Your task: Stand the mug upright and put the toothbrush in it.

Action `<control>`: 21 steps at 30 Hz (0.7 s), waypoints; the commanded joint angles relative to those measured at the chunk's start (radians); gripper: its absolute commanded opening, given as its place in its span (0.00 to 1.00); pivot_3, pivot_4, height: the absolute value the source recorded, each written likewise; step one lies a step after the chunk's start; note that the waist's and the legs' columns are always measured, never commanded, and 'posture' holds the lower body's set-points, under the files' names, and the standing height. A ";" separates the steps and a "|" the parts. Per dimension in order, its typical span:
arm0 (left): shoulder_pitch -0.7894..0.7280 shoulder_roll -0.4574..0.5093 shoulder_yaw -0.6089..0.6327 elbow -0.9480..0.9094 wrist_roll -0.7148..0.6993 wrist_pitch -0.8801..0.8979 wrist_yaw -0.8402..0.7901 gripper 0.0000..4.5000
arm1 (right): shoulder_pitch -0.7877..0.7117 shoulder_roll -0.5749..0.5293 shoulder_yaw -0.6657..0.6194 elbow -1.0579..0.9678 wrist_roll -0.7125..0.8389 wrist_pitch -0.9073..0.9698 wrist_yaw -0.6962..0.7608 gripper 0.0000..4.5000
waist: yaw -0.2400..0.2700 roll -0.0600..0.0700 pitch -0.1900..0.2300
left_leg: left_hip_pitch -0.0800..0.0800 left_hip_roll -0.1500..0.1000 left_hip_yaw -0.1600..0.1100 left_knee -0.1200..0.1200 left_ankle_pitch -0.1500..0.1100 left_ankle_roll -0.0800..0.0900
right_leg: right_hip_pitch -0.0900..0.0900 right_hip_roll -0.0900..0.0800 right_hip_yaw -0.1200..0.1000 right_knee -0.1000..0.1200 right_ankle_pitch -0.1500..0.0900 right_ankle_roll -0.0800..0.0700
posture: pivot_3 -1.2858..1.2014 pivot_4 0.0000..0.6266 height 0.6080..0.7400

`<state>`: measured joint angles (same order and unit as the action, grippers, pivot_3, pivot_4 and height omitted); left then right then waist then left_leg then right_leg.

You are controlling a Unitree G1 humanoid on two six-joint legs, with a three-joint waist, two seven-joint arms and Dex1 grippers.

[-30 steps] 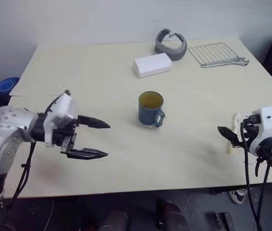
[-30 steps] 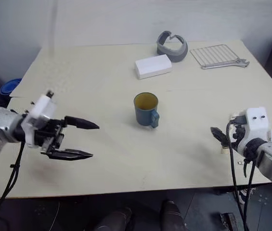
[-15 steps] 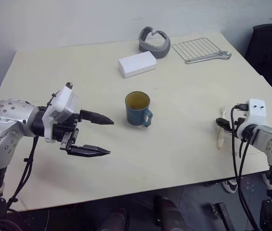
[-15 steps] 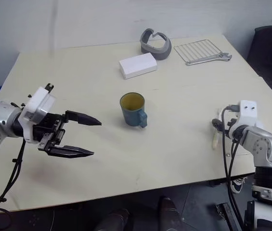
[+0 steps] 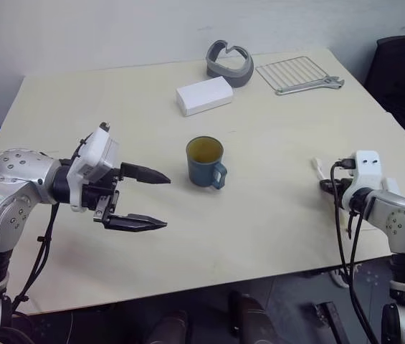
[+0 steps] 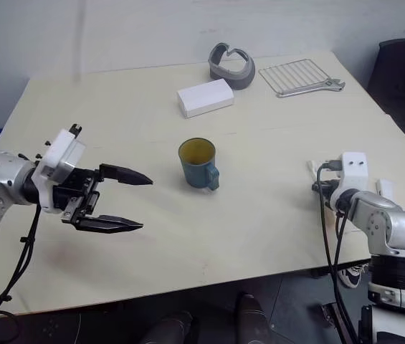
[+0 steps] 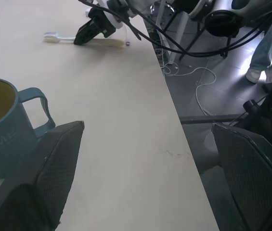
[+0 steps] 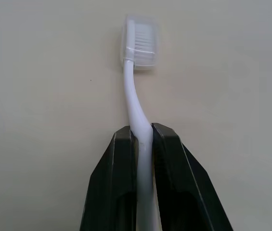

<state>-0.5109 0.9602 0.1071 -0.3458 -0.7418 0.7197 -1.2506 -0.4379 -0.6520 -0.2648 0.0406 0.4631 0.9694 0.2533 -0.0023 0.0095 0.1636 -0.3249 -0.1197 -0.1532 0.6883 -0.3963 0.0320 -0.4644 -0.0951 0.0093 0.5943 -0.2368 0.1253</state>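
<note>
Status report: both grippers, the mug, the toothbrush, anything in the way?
Right gripper shut on toothbrush, low at table. Left gripper open, holding nothing, beside mug. Mug upright, nothing inside. Path from toothbrush to mug clear.

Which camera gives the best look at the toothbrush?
The right wrist view: the toothbrush shows close up, bristles and neck clear, with the right pincer shut on it. The left wrist view shows it small, lying on the table. In the eye views just its head peeks out.
</note>
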 commanded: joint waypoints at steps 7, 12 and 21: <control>0.013 0.002 0.128 0.060 -0.040 0.036 0.093 1.00 | -0.273 0.273 0.015 -0.165 0.032 -0.272 -0.023 0.04 | -0.030 0.005 0.002 | 0.000 0.000 0.003 -0.001 0.000 -0.001 | -0.004 0.001 0.003 0.004 0.000 0.000 | 0.52 0.24 1.00; 0.025 0.011 0.172 0.079 -0.036 0.046 0.129 1.00 | -0.452 0.515 0.099 -0.132 0.038 -0.387 -0.056 0.04 | -0.033 0.004 0.002 | -0.004 0.001 0.004 -0.002 0.000 -0.003 | -0.017 -0.001 -0.007 0.015 -0.003 -0.006 | 0.52 0.24 1.00; 0.036 0.000 0.202 0.048 -0.053 0.057 0.187 1.00 | -0.480 0.740 0.237 0.062 -0.104 -0.646 -0.067 0.04 | -0.042 0.003 0.001 | -0.007 -0.003 0.004 0.003 0.000 -0.003 | -0.018 -0.001 -0.013 0.019 -0.003 -0.006 | 0.52 0.24 1.00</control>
<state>-0.4736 0.9575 0.2677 -0.2655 -0.7742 0.7783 -1.0754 -0.9114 0.0726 -0.0418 0.1131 0.3764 0.3924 0.1818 -0.0441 0.0130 0.1650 -0.3314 -0.1232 -0.1498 0.6917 -0.3966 0.0288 -0.4826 -0.0961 -0.0033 0.6145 -0.2402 0.1190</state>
